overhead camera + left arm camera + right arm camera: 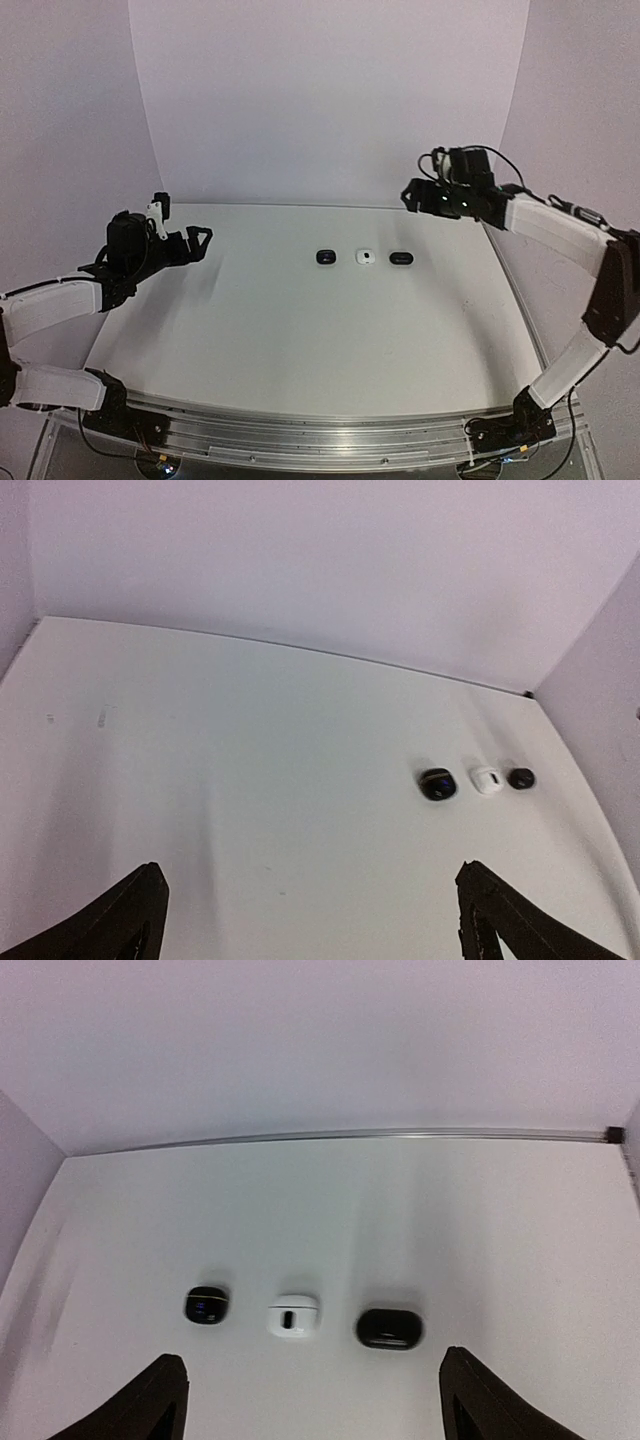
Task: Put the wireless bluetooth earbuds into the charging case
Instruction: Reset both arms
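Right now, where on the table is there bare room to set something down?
Bare: the table's front half, between the three-case row and its near edge, and the stretch from the left gripper to that row. Crowded: the gaps inside the row.

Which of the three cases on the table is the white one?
The middle case is white; the left case and the right case flanking it in the row are both black.
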Robot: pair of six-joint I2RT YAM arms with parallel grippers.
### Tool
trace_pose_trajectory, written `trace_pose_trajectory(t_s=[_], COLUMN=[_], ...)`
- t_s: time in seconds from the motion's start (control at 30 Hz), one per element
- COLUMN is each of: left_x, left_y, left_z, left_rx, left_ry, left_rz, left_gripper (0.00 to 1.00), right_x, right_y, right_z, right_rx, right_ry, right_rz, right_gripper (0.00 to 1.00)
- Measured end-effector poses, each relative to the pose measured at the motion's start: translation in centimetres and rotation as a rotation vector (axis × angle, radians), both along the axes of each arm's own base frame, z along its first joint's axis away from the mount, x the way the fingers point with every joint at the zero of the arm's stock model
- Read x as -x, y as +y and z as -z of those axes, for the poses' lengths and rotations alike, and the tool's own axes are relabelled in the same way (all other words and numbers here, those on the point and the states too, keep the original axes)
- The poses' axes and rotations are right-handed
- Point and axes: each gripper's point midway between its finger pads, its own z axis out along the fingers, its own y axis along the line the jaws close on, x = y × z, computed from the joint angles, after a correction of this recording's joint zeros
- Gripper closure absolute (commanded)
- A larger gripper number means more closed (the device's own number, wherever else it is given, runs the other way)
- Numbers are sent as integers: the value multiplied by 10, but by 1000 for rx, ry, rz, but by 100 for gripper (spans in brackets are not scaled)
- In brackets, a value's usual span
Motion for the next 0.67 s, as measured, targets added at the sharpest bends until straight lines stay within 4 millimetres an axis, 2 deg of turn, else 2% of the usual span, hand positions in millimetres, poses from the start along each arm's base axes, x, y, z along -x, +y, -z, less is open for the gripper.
trace_pose_trajectory(t_s=[0.07,0.13,0.2,0.3,0.4,0.53,0.67], left_x=[-2,0,7,22,33,36,37], left_y=[23,48,72,102,121,135,142], left_z=[17,37,55,75,86,83,77], left_rx=[-38,-87,-130,-179,-204,-193,-185], left_ry=[8,13,15,-5,-22,-40,-61], left_rz=[-101,-186,-253,-318,-354,-373,-380], left_gripper=[1,0,1,0,1,1,1], right_x=[22,52,81,125,160,185,195], right_y=[-49,-96,-119,-133,-145,-158,-167], right_z=[9,34,58,89,104,95,93], right_rx=[21,60,87,113,122,90,78], right_ry=[-41,-58,-71,-100,-173,-362,-450], right_rz=[89,180,210,196,199,227,269], right_gripper=[10,8,5,4,3,3,3])
